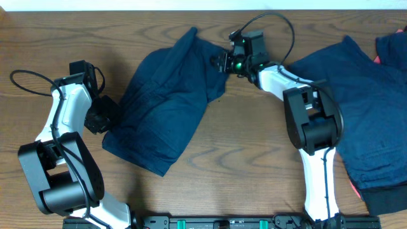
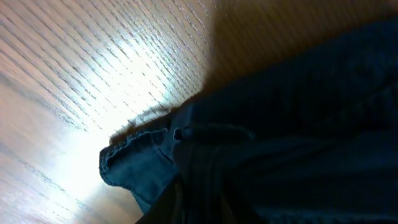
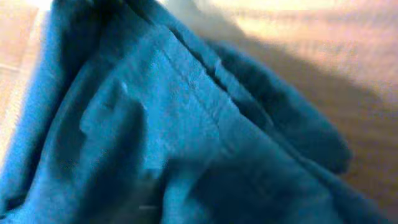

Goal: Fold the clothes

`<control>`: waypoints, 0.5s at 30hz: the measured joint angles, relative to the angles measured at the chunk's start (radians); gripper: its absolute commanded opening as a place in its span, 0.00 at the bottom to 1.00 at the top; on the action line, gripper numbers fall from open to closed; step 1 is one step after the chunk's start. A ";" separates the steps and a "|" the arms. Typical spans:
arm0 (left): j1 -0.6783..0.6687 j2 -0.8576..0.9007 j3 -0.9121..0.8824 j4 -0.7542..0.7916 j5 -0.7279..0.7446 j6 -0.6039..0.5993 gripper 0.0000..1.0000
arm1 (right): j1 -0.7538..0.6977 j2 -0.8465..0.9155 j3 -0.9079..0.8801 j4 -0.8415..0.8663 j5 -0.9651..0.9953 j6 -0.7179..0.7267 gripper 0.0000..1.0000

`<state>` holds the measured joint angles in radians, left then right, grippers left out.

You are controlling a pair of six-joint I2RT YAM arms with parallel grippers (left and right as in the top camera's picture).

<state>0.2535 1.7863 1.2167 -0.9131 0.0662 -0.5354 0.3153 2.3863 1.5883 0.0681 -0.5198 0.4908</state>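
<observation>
A wrinkled dark navy garment (image 1: 168,105) lies spread on the wooden table (image 1: 241,146), left of centre. My left gripper (image 1: 105,118) is at its left edge and looks shut on the cloth. The left wrist view shows a hemmed corner (image 2: 134,162) running in between the dark fingers. My right gripper (image 1: 224,62) is at the garment's top right corner and is closing on it, still part open. Bunched blue cloth (image 3: 186,124) fills the right wrist view and hides the fingers. More navy clothes (image 1: 375,95) lie piled at the right.
The pile at the right reaches the table's right edge, with a bit of red showing under it (image 1: 356,189). Both arms' cables loop over the table behind them. Bare wood lies in front of the garment, between the arm bases.
</observation>
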 measured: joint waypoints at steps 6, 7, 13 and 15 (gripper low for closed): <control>0.000 0.000 0.000 0.074 0.020 0.051 0.06 | -0.008 -0.035 0.005 -0.215 -0.002 0.001 0.01; 0.001 0.000 0.000 0.102 0.033 0.074 0.06 | -0.016 -0.064 0.005 -0.309 0.016 -0.007 0.01; -0.003 0.000 0.000 0.227 0.103 0.160 0.30 | -0.071 -0.227 -0.009 -0.819 0.208 -0.038 0.01; -0.007 0.000 0.000 0.269 0.122 0.174 0.48 | -0.077 -0.284 -0.010 -0.953 0.261 -0.045 0.01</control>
<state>0.2462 1.7863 1.2167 -0.6445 0.1886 -0.3611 0.2382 2.1021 1.5780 -0.8848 -0.2584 0.4461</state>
